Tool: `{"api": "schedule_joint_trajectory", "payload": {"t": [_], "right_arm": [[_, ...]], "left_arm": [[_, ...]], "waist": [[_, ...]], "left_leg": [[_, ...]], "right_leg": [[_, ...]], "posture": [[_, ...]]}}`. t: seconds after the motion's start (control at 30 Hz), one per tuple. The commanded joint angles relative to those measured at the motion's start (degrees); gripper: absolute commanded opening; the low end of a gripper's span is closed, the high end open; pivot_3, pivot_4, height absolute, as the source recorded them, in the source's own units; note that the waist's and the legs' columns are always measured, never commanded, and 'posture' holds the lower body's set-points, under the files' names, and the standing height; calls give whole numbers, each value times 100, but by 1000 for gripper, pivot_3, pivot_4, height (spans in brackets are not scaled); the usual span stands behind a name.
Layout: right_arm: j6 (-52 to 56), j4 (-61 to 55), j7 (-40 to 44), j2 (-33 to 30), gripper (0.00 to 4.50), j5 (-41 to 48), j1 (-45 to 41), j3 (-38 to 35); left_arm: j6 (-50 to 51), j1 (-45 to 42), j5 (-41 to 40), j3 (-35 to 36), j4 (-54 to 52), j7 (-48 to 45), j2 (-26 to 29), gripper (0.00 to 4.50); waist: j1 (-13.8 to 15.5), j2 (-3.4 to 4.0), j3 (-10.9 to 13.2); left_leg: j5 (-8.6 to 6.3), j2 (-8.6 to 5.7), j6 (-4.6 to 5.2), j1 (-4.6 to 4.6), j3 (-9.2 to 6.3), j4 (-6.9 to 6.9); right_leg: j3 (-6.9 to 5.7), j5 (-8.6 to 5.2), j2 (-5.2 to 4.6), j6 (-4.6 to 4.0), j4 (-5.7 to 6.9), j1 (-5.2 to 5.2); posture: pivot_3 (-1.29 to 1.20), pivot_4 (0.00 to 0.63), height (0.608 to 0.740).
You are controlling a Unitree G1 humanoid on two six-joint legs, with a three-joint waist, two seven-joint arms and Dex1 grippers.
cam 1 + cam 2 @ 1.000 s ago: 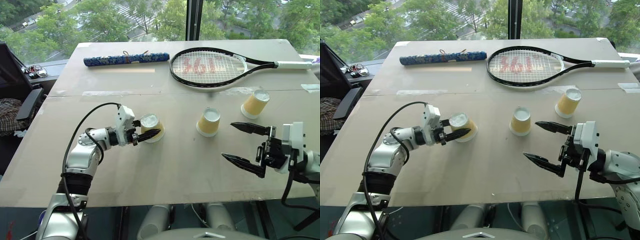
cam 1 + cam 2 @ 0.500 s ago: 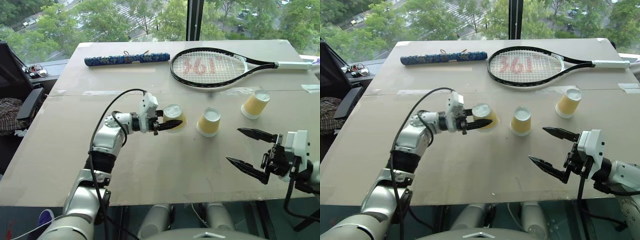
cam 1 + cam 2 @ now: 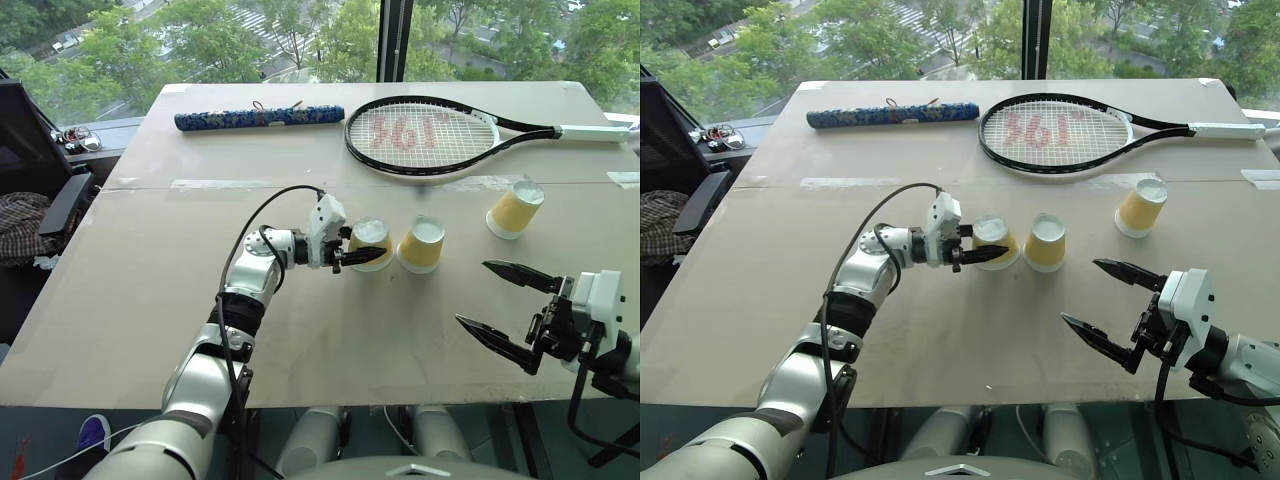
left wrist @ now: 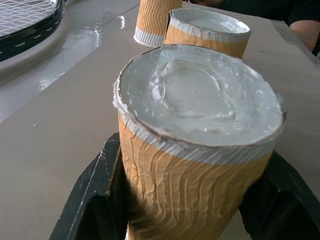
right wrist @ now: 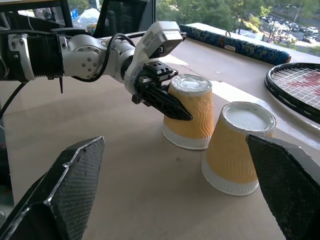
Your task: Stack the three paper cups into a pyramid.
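Three yellow-orange paper cups stand upside down, white bases up. My left gripper (image 3: 362, 255) is shut on the leftmost cup (image 3: 371, 240), its black fingers (image 4: 95, 185) pressed against both sides. In the right wrist view this cup (image 5: 189, 110) sits with its rim at the table top, close beside the middle cup (image 3: 421, 246). The third cup (image 3: 514, 208) stands apart, further right and back. My right gripper (image 3: 472, 293) hovers open near the table's front right, pointing toward the cups with nothing between its fingers.
A tennis racket (image 3: 420, 135) lies across the back of the beige table (image 3: 150, 300). A blue rolled bundle (image 3: 258, 117) lies to the racket's left. A dark chair (image 3: 60, 200) stands off the table's left edge. A window runs behind the far edge.
My left gripper has carried its cup to the right across the table until it stands next to the middle cup. The right gripper has stayed open and almost still.
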Motion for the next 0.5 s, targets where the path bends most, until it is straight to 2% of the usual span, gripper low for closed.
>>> {"api": "schedule_joint_trajectory", "payload": {"t": [0.03,0.4,0.43,0.47,0.5], "right_arm": [[-121,-154,-47,30,4500,0,4,-118],[-153,-145,-103,21,4500,-55,4,-102],[-153,-140,-105,24,4500,-57,3,-98],[-155,-135,-107,26,4500,-60,3,-95],[-156,-133,-107,24,4500,-65,2,-92]], "left_arm": [[-71,-97,75,-12,52,39,-88,2449],[255,2,72,-6,-148,61,-129,2449],[380,8,29,4,-195,43,-125,3175],[433,14,-2,22,-248,41,-129,3466],[458,15,-54,88,-318,106,-159,4012]], "waist": [[-2,0,0],[3,0,-2],[2,0,-2],[0,0,-2],[-4,0,-1]], "left_leg": [[0,0,0,0,0,0],[0,-1,0,10,-2,2],[0,-1,0,12,-2,2],[0,-1,0,13,-3,2],[0,-1,0,13,-3,2]], "right_leg": [[0,0,0,0,0,0],[-3,0,0,0,0,14],[-3,0,1,0,0,16],[-3,0,1,0,0,17],[-3,0,1,0,0,17]], "posture": [[0,150,740],[0,150,740],[0,150,740],[0,150,740],[0,150,740]]}}
